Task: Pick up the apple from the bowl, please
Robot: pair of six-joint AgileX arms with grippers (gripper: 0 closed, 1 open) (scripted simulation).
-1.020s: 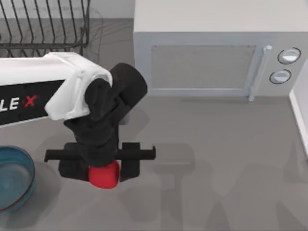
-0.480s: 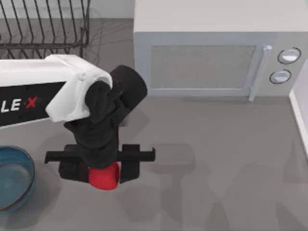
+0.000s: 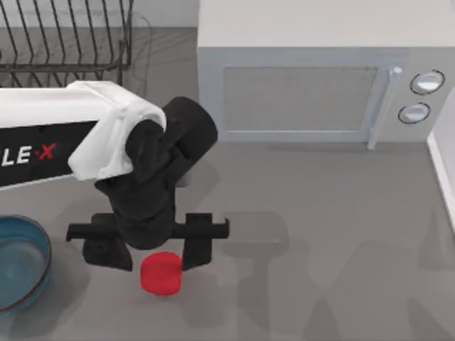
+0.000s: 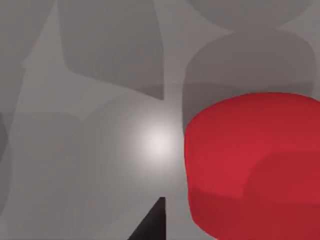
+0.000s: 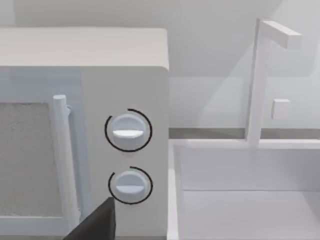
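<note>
Left gripper (image 3: 149, 252): hangs over the left part of the table, fingers spread, each clear of the apple (image 3: 161, 273) below.
Apple: lies on bare table (image 3: 306, 234) between the spread fingers, open room on every side of it; the left wrist view shows plain grey surface beside it.
Bowl (image 3: 20, 263): at the table's left edge, apart from the gripper, bounding passage that way.
Microwave (image 3: 320, 78): blocks the back of the table from centre to right.
Dish rack (image 3: 67, 39): closes the back left corner.
Centre and right: open grey tabletop, no obstacles.
Sink (image 5: 245, 200): just beside the microwave, seen from the right wrist.
</note>
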